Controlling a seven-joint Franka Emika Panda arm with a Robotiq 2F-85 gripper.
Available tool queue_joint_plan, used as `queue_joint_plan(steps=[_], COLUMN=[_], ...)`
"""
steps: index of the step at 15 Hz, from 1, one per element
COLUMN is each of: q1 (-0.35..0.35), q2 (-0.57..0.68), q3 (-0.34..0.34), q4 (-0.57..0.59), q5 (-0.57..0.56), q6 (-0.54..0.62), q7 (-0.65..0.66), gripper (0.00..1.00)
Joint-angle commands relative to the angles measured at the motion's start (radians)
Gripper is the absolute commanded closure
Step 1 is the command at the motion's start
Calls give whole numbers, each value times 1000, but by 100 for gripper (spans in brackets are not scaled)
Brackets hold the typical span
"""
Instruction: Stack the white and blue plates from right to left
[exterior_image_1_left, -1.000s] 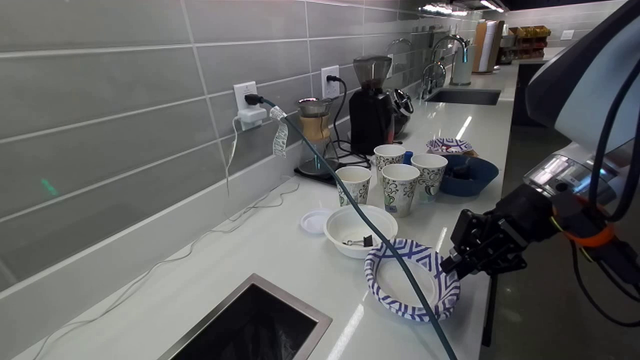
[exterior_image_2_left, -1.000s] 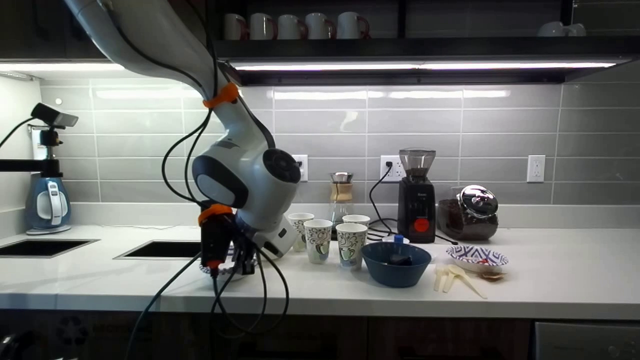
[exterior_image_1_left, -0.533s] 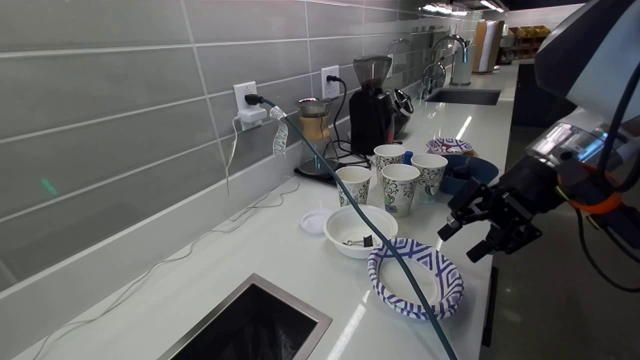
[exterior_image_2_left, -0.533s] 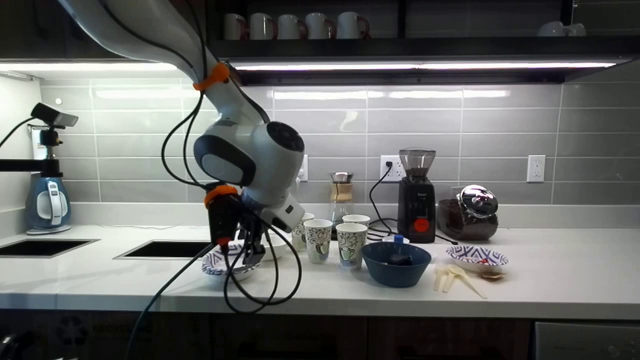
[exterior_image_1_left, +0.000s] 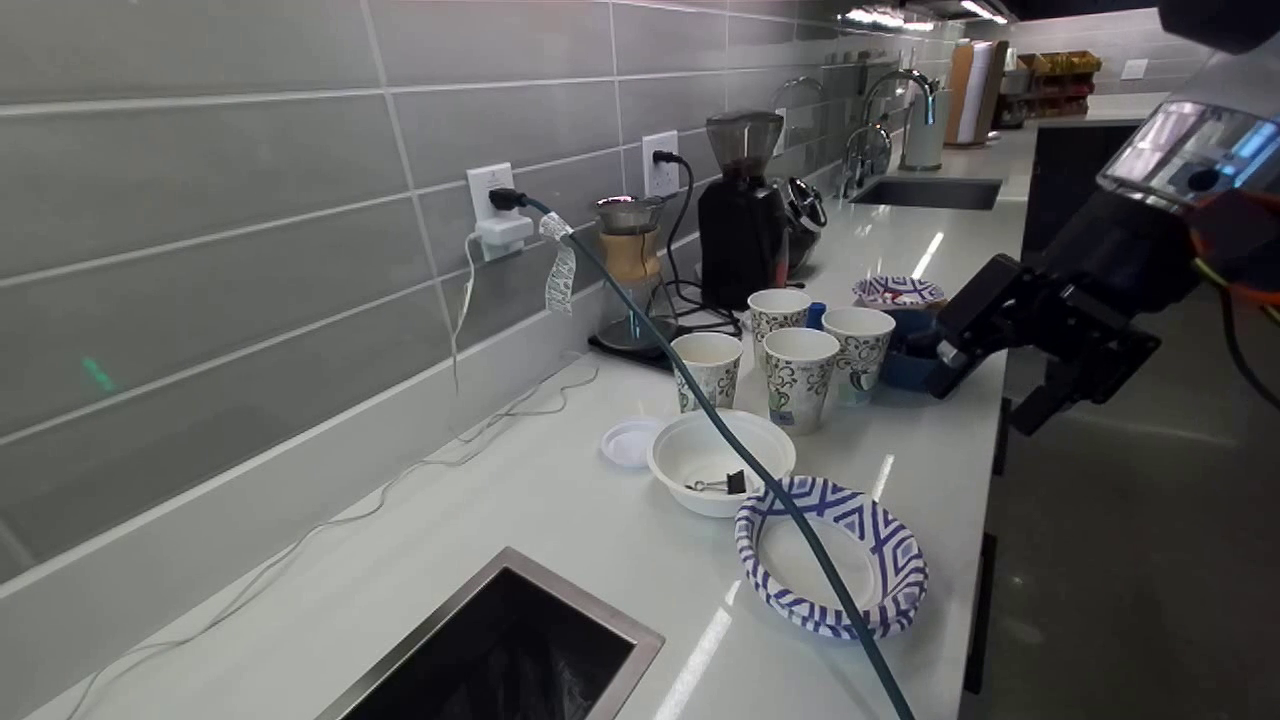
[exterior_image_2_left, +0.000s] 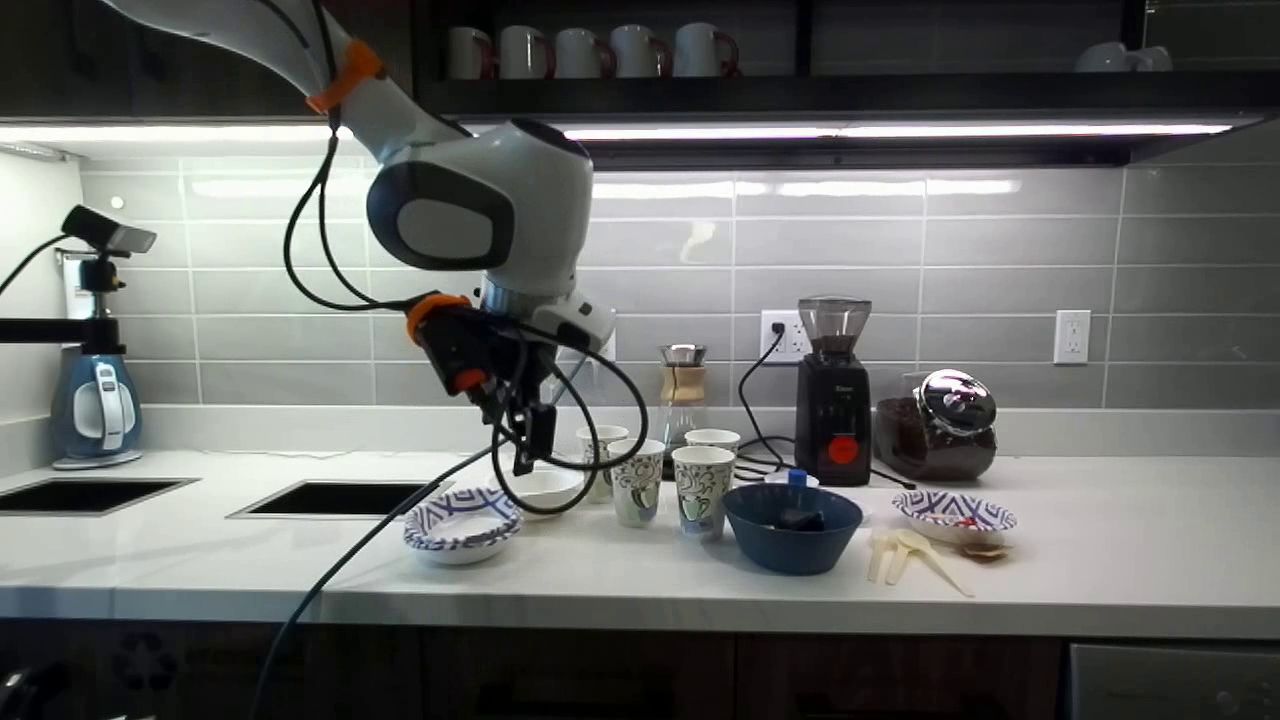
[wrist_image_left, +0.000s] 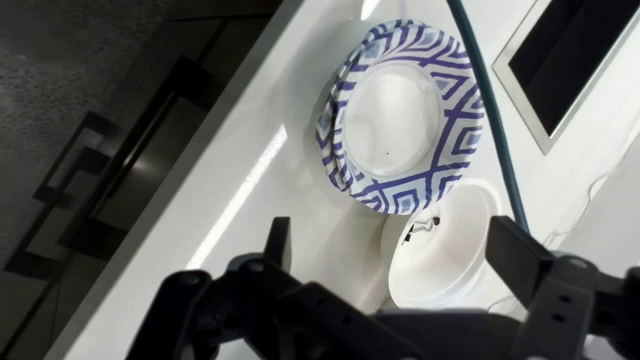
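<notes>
A round plate with a white centre and blue-patterned rim (exterior_image_1_left: 897, 545) lies near the counter's front edge. Along one side its rim (wrist_image_left: 337, 145) looks doubled in the wrist view; whether two plates are nested there I cannot tell. Another patterned plate (exterior_image_2_left: 955, 510), with small red bits in it, sits far along the counter, away from the first. My gripper (exterior_image_1_left: 988, 395) hangs above the counter edge, clear of both plates. Its fingers (wrist_image_left: 280, 242) are spread wide with nothing between them.
Beside the near plate is a white bowl (wrist_image_left: 450, 260) holding a binder clip. A dark cable (exterior_image_1_left: 700, 395) slants across in front of that plate. Several paper cups (exterior_image_2_left: 704, 490), a dark blue bowl (exterior_image_2_left: 793, 545) and pale spoons (exterior_image_2_left: 905, 550) occupy the counter between the plates.
One second ago my gripper was at the near plate's rim. Its fingers have since parted, letting go, and it has risen and drawn away. The plate shifted slightly, then stayed.
</notes>
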Motion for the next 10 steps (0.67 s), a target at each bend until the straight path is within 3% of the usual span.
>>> queue_joint_plan(steps=[1,4,6,7,10], q1=[3,3,17,36,37], q2=[-175,-280,-347,-271,-339], q3=[-6,-25,-47,-56,-66], q4=[-18,-10,-12,4,0], q5=[-211,-338,-361,-338,-357], q6=[-49,-46,-13,-21,-20], q7=[59,55,37,50,52], gripper=[0,0,0,0,0])
